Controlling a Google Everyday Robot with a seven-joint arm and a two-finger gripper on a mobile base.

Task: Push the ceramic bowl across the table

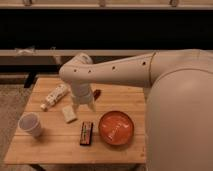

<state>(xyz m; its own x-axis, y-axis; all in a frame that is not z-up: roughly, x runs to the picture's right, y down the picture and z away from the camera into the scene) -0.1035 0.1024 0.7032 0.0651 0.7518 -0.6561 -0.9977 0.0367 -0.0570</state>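
The ceramic bowl [116,128], wide, shallow and orange-red with pale marks inside, sits on the near right part of the light wooden table [55,145]. My white arm reaches in from the right across the table. My gripper [84,105] hangs from the wrist over the table's middle, above and left of the bowl and apart from it. Its tip is close to a small pale block [69,114].
A white paper cup [30,124] stands near the left front edge. A white bottle [54,96] lies at the back left. A dark candy bar [86,133] lies just left of the bowl. A small red item [96,93] lies behind the wrist.
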